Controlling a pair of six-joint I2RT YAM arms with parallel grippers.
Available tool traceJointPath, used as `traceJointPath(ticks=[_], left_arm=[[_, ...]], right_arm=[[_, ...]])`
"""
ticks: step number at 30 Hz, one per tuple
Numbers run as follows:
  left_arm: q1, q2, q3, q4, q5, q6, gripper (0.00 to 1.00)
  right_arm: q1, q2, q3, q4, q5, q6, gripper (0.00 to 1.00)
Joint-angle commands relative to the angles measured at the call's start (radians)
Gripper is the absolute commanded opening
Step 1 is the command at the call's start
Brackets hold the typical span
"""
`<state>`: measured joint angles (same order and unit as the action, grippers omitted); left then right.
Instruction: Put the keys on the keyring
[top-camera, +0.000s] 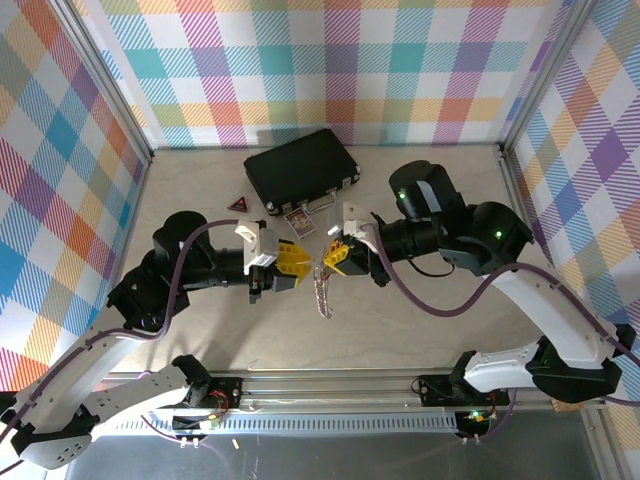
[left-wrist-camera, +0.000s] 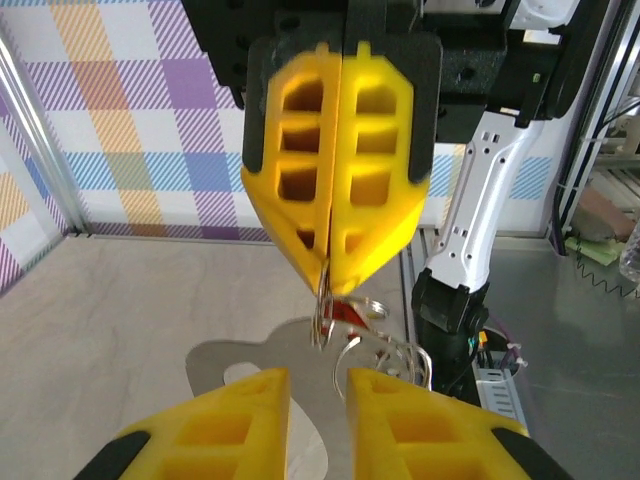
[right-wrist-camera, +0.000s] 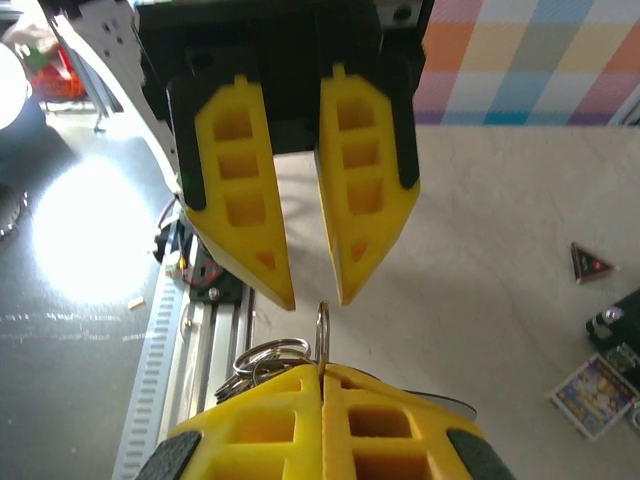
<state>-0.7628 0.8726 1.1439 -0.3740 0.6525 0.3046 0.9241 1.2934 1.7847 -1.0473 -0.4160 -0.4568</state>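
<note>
**Operator:** Which step is in hand?

**Arm:** In my judgement, the hand-over at the ring. Above the counter (top-camera: 430, 330), at the centre of the top view and just below the black case (top-camera: 300, 168) in the frame, my two hands face each other tip to tip. My right hand (left-wrist-camera: 330, 280) is clenched on the keyring (right-wrist-camera: 322, 330), which stands edge-on out of its fingertips. The chain (top-camera: 322, 292) hangs below it. My left hand (right-wrist-camera: 315, 295) is released, its fingers spread just beside the ring and grasping nothing.

**Operator:** Where is the key?

**Arm:** The key (left-wrist-camera: 347, 312) shows by its red tag at the lower centre of the left wrist view, directly under my right fingertips and against the ring. I cannot tell whether it is threaded on.

**Operator:** What does the next move call for?

**Arm:** Probably a fine closing of the left hand on the key or the ring, lined up with that thin edge. The right grip should be firm, or the ring may twist.
</note>
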Motion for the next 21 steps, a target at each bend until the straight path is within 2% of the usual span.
traceJointPath(ticks=[1, 11, 16, 21], left_arm=[[0.002, 0.021, 0.048, -0.018, 0.000, 0.031, 0.22], [0.001, 0.038, -0.013, 0.087, 0.046, -0.043, 0.24], [0.002, 0.042, -0.018, 0.086, 0.041, -0.044, 0.16], [0.001, 0.056, -0.008, 0.046, 0.028, -0.025, 0.15]], right_arm=[[0.001, 0.008, 0.042, -0.076, 0.009, -0.057, 0.00], [0.001, 0.036, 0.033, -0.039, 0.015, -0.055, 0.00], [0.002, 0.040, 0.026, -0.028, -0.001, -0.053, 0.00], [0.006, 0.024, -0.006, 0.014, -0.025, -0.030, 0.00]])
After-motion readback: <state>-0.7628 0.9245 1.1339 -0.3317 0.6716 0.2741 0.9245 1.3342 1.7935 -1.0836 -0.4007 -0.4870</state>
